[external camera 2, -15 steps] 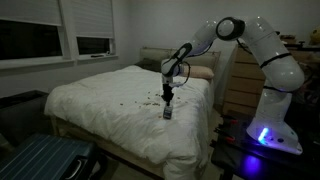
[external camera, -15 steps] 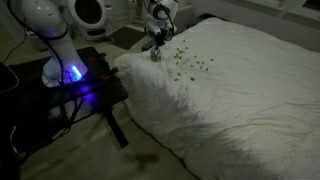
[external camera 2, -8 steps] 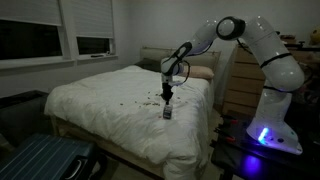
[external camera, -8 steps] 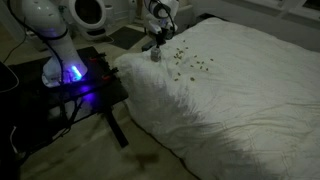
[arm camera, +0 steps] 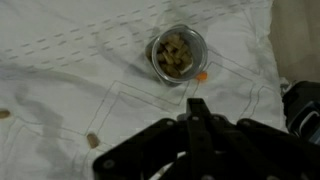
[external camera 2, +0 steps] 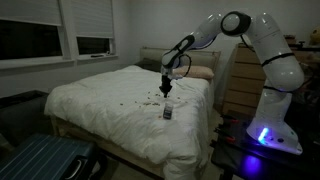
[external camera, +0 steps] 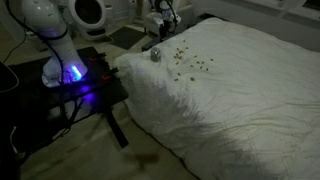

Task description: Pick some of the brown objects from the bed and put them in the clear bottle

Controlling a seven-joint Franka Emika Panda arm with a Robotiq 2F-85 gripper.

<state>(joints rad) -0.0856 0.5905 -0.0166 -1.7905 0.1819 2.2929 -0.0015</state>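
Note:
The clear bottle stands upright on the bed's white sheet, and the wrist view shows brown objects lying inside it. In both exterior views the bottle sits near the bed's edge. My gripper hangs well above the bottle and apart from it, its fingers shut together with nothing visible between them. It also shows in both exterior views as the gripper. Loose brown objects lie scattered on the sheet beside the bottle, and a single brown bit lies close by.
A small orange speck lies on the sheet right by the bottle. A black table with a blue light carries the robot base beside the bed. A pillow sits at the head of the bed, and windows lie beyond.
My gripper has risen straight up from just over the bottle's mouth and stayed shut. The bottle has not moved.

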